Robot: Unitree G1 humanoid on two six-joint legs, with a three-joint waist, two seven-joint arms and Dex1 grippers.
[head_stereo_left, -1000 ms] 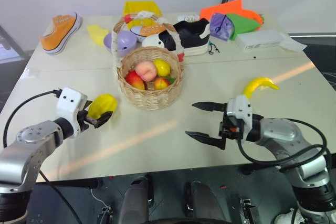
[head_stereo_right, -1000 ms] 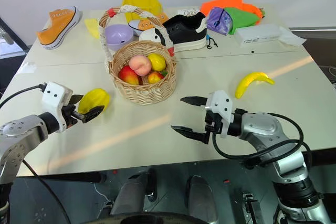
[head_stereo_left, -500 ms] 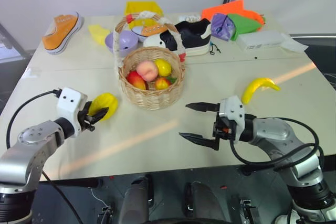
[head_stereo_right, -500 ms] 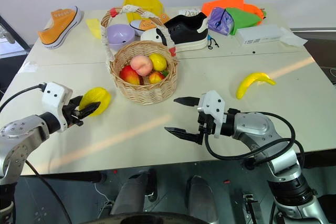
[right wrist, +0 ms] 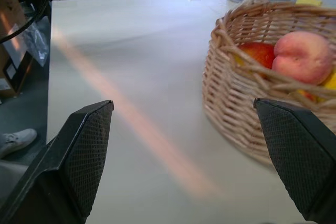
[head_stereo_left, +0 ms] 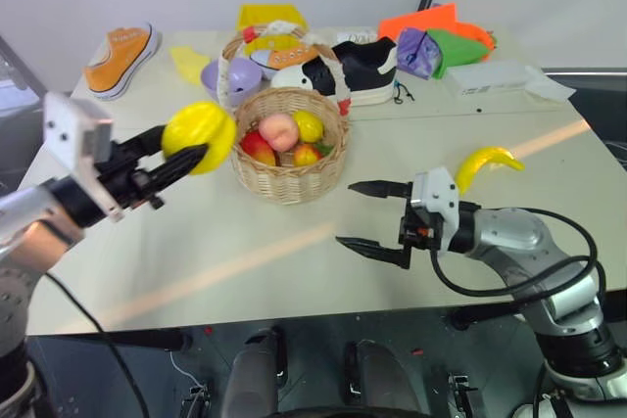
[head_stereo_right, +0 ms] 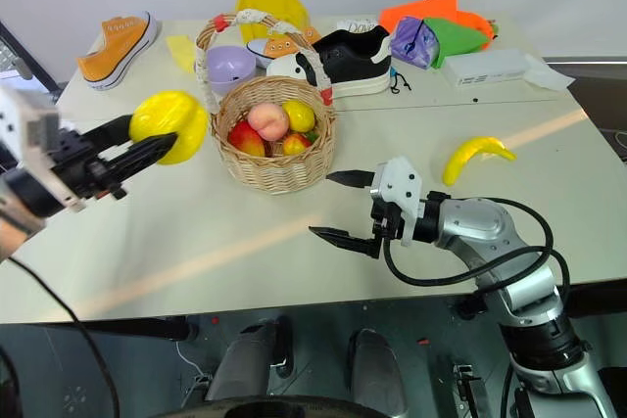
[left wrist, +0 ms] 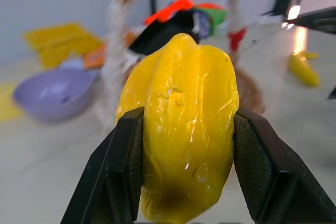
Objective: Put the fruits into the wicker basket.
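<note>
My left gripper [head_stereo_left: 192,147] is shut on the bright yellow ridged starfruit [head_stereo_left: 199,136] and holds it in the air just left of the wicker basket [head_stereo_left: 291,179]. In the left wrist view the starfruit [left wrist: 181,124] sits clamped between both black pads. The basket holds a peach [head_stereo_left: 279,129] and several other small fruits. The curved yellow banana [head_stereo_left: 485,164] lies on the table to the right. My right gripper [head_stereo_left: 364,214] is open, empty and well above the table between the basket and the banana, its fingers pointing towards the basket [right wrist: 262,87].
Behind the basket stand a lilac bowl [head_stereo_left: 227,76], a black and white shoe [head_stereo_left: 345,68] and a yellow crate [head_stereo_left: 266,17]. An orange sneaker [head_stereo_left: 120,56] lies at the far left. Orange, purple and green items [head_stereo_left: 436,36] and a white box [head_stereo_left: 487,75] sit back right.
My left gripper closed on the starfruit, lifted it off the table and carried it right, towards the basket. The right gripper stayed where it was, open.
</note>
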